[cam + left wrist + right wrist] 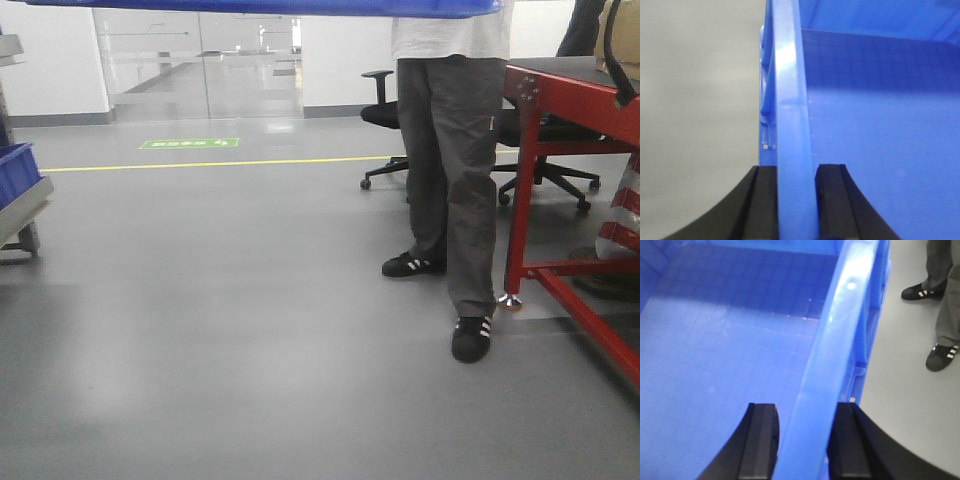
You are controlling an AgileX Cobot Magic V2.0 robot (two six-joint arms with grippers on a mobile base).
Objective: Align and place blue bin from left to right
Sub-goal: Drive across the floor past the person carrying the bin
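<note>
Black fingers (765,200) of the left gripper (796,175) fill the bottom of the left wrist view. One stands on each side of the thick rim of the blue bin (880,130), and the jaws are clamped on that rim wall. One finger bears on the ribbed outer face, the other on the smooth inner face.

Right wrist view: the right gripper (802,415) pinches the opposite rim in the same manner, its fingers (760,440) touching the wall on both sides. The bin's smooth inside shows in both wrist views. Beyond the bin's outer wall, two black striped shoes (942,357) stand on the grey floor.

Front view: the bin appears only as a blue strip (260,6) along the top edge, running from the upper left corner to past the middle. It hangs between the two grippers, well above the floor (250,340).

A person (450,150) in grey trousers stands right of centre, just beside a red-framed table (560,110) at the right edge. A black office chair (385,110) stands behind the person. A yellow line (220,162) crosses the far floor, with a green floor marking (188,143) beyond it, before a glass partition (200,60). At the left edge a second blue container (15,170) sits on a grey shelf (25,210).
</note>
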